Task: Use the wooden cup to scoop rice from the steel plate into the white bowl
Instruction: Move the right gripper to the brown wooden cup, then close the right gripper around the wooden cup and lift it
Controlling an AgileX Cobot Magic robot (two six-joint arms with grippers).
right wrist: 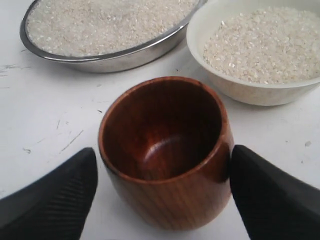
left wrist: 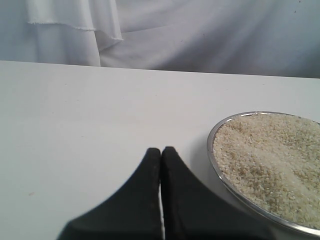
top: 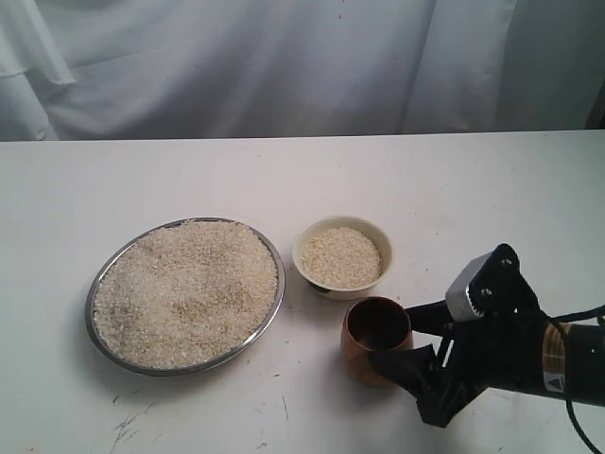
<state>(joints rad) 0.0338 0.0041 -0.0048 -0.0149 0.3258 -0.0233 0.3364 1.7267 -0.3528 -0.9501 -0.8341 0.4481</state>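
Note:
The steel plate (top: 91,307) lies left of centre, heaped with rice (top: 184,288). Right of it stands the white bowl (top: 301,248), holding rice (top: 340,257) too. The wooden cup (top: 357,364) stands upright and empty on the table just in front of the bowl. My right gripper (top: 395,336) is open, its fingers on either side of the cup (right wrist: 165,145); one finger touches the wall, the other stands off with a gap. The plate (right wrist: 110,60) and bowl (right wrist: 250,92) lie just beyond. My left gripper (left wrist: 161,150) is shut and empty, well above the table, off to the left of the plate.
The white table (top: 454,189) carries a few dark scratch marks (top: 128,421) near its front edge. A white cloth (top: 284,66) hangs behind the far edge. The left arm does not show in the exterior view.

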